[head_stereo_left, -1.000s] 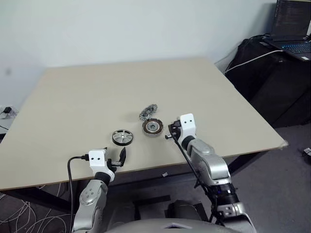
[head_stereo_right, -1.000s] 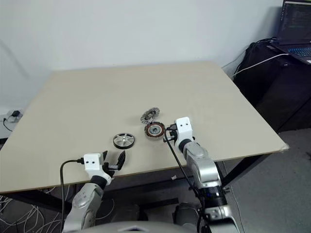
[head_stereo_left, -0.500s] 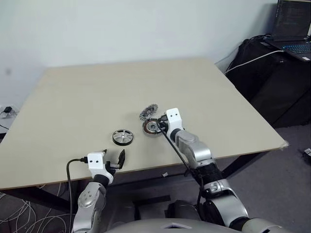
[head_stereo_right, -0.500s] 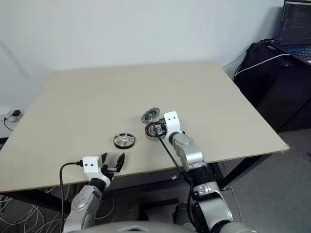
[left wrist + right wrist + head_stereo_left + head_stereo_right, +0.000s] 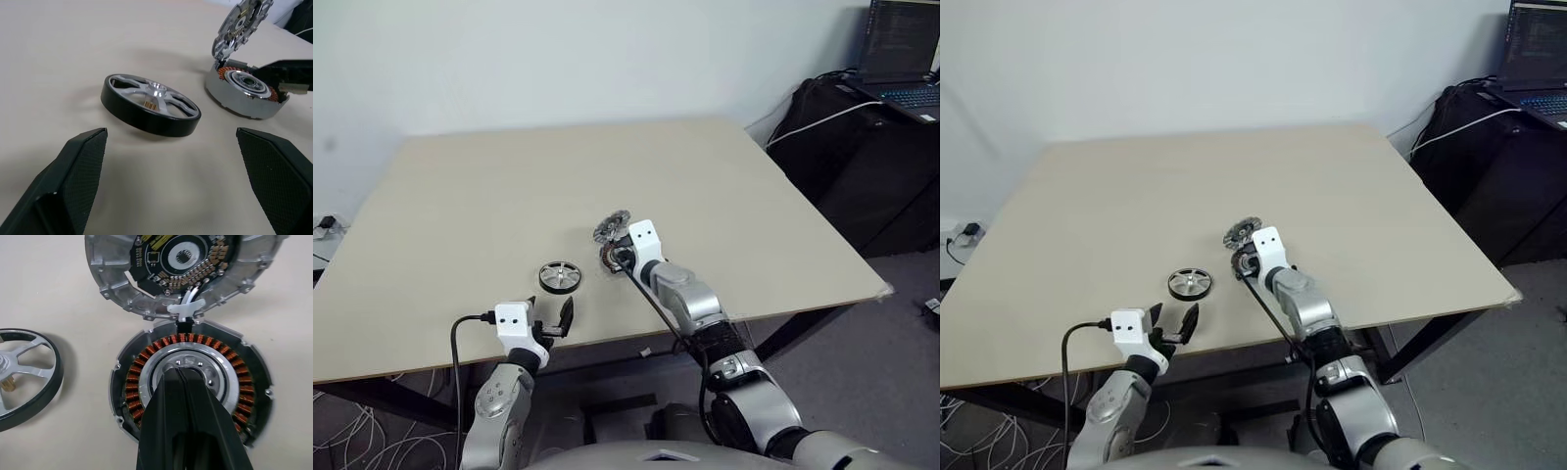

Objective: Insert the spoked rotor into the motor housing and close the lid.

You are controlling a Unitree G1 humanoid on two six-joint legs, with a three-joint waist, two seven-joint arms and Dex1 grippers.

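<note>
Hovering right over the motor housing [image 5: 188, 384], the right gripper [image 5: 183, 374] has its black fingers pressed together, tips above the silver centre inside the copper windings. Just beyond those tips the lid [image 5: 181, 269] stands tilted up, joined to the housing's far edge. The spoked rotor [image 5: 150, 104] lies flat on the table [image 5: 509, 186], a little ahead of the left gripper [image 5: 171, 161], whose fingers are spread wide and hold nothing.
</note>
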